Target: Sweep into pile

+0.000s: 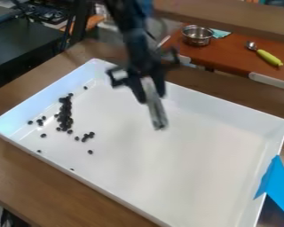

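Overhead, near the upper middle of the frame, the pincer is clamped on a slim grey tool above the white tray, where small dark beans lie clustered and scattered toward the frame's left.

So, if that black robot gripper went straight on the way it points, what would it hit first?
Probably the bare floor of the white rectangular tray, touched first by the grey stick-like tool in the black gripper. The dark pellets lie to one side; height is hard to judge.
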Tool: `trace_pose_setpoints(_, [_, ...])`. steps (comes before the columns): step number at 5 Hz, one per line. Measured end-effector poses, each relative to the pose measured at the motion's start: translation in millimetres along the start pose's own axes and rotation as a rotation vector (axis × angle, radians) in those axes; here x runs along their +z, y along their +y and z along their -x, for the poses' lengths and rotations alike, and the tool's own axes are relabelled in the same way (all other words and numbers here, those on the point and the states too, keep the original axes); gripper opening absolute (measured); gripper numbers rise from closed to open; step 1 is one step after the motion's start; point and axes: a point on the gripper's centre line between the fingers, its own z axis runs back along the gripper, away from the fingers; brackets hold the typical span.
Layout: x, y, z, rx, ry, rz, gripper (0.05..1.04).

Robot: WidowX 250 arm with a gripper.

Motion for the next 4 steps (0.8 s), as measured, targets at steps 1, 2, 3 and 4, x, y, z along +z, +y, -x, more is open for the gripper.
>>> trace_pose_setpoints(1, [-37.1,-17.4,15.4,-0.051,0.004,-0.033,0.37])
trace_pose_setpoints(2, [-50.4,-4.0,13.2,-0.061,-0.03,-0.011,0.37])
trace_pose_setpoints(3, [-51.0,19.3,-0.8,-0.048,-0.088,-0.001,0.37])
trace_pose_setpoints(4, [-39.6,52.8,-19.1,-0.031,-0.127,-0.009,0.37])
